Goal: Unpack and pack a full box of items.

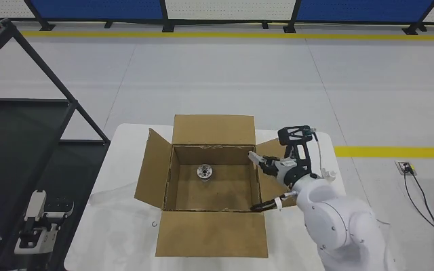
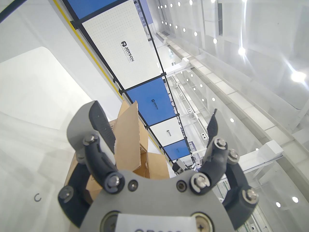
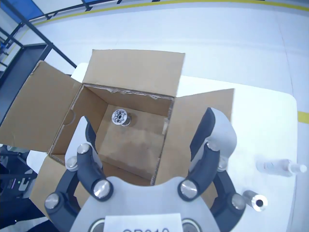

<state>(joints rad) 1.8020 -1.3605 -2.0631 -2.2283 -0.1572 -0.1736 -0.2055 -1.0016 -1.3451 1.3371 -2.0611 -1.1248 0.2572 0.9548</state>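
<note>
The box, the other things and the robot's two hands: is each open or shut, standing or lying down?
cardboard box: open, all four flaps folded out.
metal spool: resting on the box floor, near the far wall.
white bottle: standing upright on the table.
metal cylinder: on the table, hollow end showing.
right gripper: open, empty, above the box.
left gripper: open, empty.

My right pincer [image 3: 148,119] grows from a rounded, light grey palm plate [image 3: 144,194] with a white printed label [image 3: 143,222] at its near edge. Two black linkages [image 3: 90,167] rise from that plate, pinned with shiny round-headed screws. Beyond them curve pale grey fingers [image 3: 224,131] faced with black pads. My left pincer [image 2: 154,109] is built the same, its pads ribbed. Behind the plate sits a black bracket [image 1: 297,135], then my smooth, white, bulbous arm [image 1: 332,227].
</note>
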